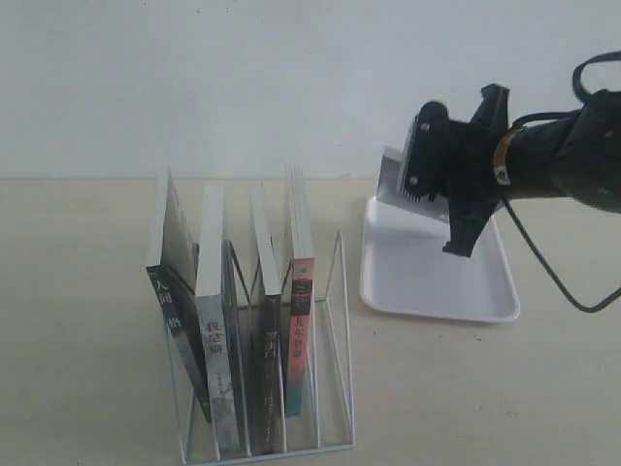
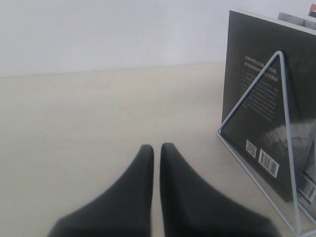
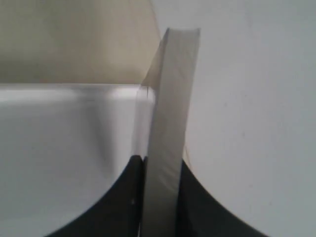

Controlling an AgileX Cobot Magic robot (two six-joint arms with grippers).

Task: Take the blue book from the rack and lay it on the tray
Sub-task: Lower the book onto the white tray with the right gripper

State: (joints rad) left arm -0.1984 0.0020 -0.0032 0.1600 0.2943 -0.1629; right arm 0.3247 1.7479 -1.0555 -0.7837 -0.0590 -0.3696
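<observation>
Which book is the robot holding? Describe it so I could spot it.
Look right of the wire rack to the white tray. At its far end the right gripper pinches one book, with its pale page edge showing. It is the only book outside the rack; the other four stand in its slots.

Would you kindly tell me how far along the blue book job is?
Done: a book, seen only edge-on, is out of the rack, where four other books stand. In hand: the right gripper clamps it over the tray's far end, not yet flat. Left: lowering it flat onto the tray and letting go. The left gripper sits shut beside the rack.
</observation>
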